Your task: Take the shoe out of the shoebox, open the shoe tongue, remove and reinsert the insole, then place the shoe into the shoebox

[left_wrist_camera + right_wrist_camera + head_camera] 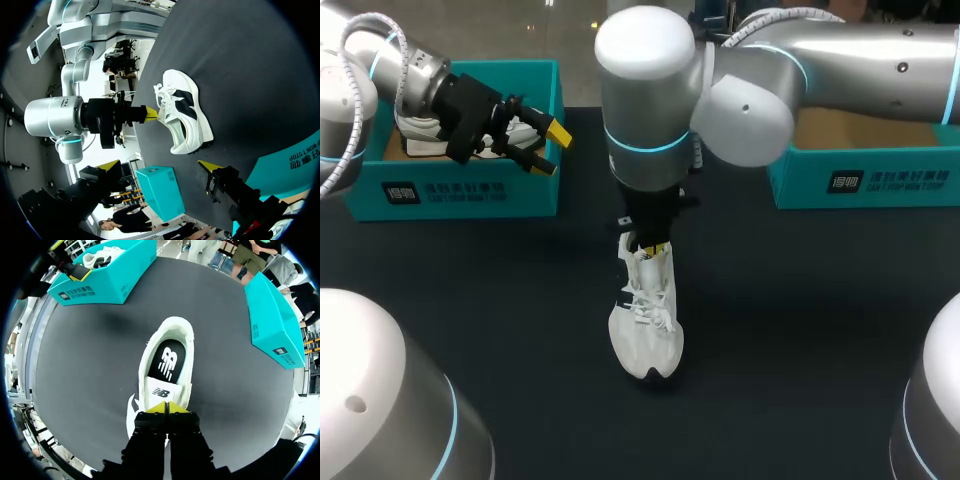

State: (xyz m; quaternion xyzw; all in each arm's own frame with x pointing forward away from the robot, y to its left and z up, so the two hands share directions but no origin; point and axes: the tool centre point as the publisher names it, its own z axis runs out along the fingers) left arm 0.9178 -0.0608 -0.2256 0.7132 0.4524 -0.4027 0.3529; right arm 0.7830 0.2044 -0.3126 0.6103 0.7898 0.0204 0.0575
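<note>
Tongue [161, 391], pinched between the closed tips of right gripper [167, 408], should be peeled toward the toe of shoe [646, 335] until insole [168, 360] is exposed; left gripper [552, 150], open, is parked well clear of shoe.

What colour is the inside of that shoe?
The insole is black with a white mark; right wrist view.

Light fell evenly from overhead. The dark worktop [90, 370] looked matte and dim, with soft shadows pooled beside the white shoe [162, 390], which showed bright and nearly washed out. Pale glare streaked the right arm [860, 50]. Near the wrist views' rims, the worktop's edges bowed.
</note>
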